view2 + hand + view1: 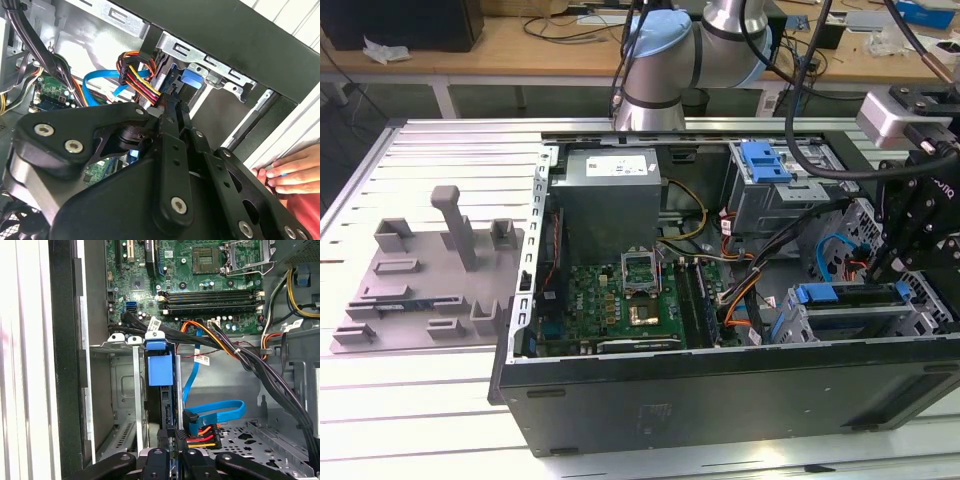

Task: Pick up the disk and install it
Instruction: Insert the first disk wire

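Scene: open PC case (720,400) lying on its side on a slotted metal table (420,400); motherboard (620,310) exposed inside.
Arm: grey-and-blue robot arm (665,60) reaches in from the far side of the table; its black wrist assembly hangs over the case's end at the exterior view's right.
Gripper (885,270): black linkage fingers pointing down into the drive cage (850,320); in both wrist views the fingers (172,117) sit narrow, pinched on the edge of the disk. Closed on it, as far as can be seen.
Disk (161,385): stands on edge in a slot of the drive cage, blue bracket w/ its blue tab (160,367) facing up in the first wrist view. In the exterior view its blue bracket (850,294) runs along the cage top, just below the gripper. Metal body mostly hidden by the cage walls.
Cables: blue data cable (215,412) loops just beside the disk; red/orange/yellow power wires (202,437) end at a black plug near the fingers. Black cable bundle (240,352) crosses above the cage.
2nd bay: another blue bracket (765,160) sits in the upper bay near the power supply (610,185).
Fixture: grey plastic holder (430,275) on the table at the exterior view's left, well apart from the case.
Person: a hand (292,172) rests outside the case wall, second wrist view.
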### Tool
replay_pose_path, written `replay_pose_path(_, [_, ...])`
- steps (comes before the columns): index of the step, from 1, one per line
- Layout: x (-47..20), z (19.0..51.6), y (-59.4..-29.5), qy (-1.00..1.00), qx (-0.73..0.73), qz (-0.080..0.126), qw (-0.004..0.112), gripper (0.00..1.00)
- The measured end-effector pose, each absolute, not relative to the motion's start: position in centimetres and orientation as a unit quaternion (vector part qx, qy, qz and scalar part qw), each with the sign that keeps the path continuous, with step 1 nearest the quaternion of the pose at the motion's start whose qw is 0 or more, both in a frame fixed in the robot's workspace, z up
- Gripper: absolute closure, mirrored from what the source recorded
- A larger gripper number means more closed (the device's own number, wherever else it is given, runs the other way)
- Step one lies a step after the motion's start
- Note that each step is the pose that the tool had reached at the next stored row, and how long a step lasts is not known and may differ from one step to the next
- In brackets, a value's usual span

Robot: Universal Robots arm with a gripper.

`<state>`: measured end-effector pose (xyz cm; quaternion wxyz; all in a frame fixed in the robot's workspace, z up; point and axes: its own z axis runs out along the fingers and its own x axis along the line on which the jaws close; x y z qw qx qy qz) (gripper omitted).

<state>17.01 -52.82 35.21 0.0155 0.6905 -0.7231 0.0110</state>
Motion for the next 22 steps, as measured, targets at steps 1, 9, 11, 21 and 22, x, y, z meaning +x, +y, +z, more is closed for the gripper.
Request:
replay_pose_path(1, [17.01, 35.21, -52.83, -0.723, 0.691, 0.011, 0.015, 0.84])
replay_pose_path(9, [17.02, 35.12, -52.86, -0.719, 0.694, 0.011, 0.015, 0.84])
replay_pose_path(11, [17.02, 35.09, -52.86, -0.719, 0.695, 0.011, 0.015, 0.84])
replay_pose_path(21, [17.07, 34.88, -52.84, -0.717, 0.697, 0.011, 0.015, 0.84])
replay_pose_path(22, [17.07, 34.85, -52.83, -0.717, 0.697, 0.011, 0.015, 0.84])
